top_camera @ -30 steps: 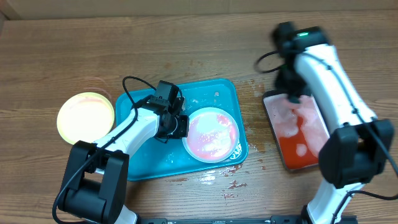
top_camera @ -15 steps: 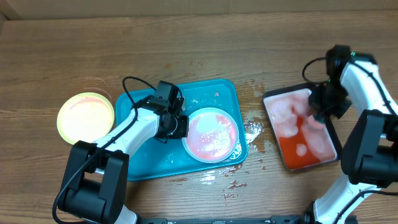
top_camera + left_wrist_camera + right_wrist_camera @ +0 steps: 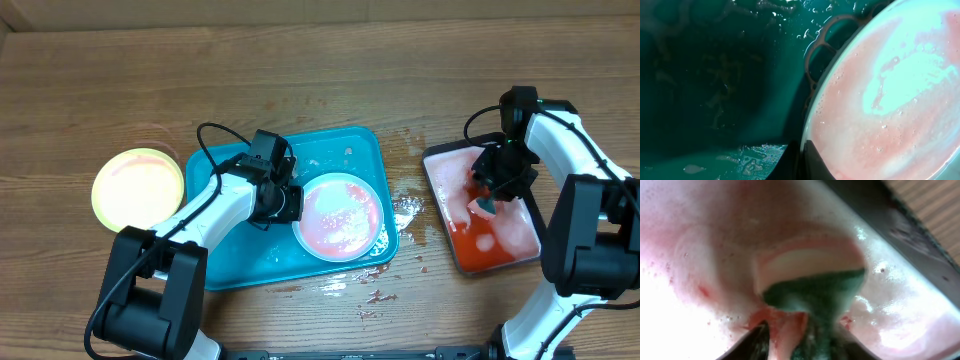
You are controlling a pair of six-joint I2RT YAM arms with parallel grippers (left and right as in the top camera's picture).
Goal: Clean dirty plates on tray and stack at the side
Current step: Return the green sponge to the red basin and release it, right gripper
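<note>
A pale blue-white plate (image 3: 341,216) smeared with pink-red sauce lies on the turquoise tray (image 3: 240,255). My left gripper (image 3: 284,203) is shut on the plate's left rim. In the left wrist view the jaws (image 3: 802,161) pinch the plate's edge (image 3: 880,100) over the wet tray floor (image 3: 715,75). A yellow-green plate (image 3: 137,187) sits on the table left of the tray; I cannot tell whether another plate lies under it. My right gripper (image 3: 494,196) is opening around a green sponge (image 3: 815,296), low in the black tray.
The black tray (image 3: 436,157) of red liquid and foam stands right of the turquoise tray; its rim shows in the right wrist view (image 3: 880,227). Red splashes and foam wet the table (image 3: 405,212) between the two trays and in front of the turquoise tray.
My right arm swung from the black tray's far left corner over to the right, then came down into the red liquid with the sponge. The left arm and plate have not moved.
</note>
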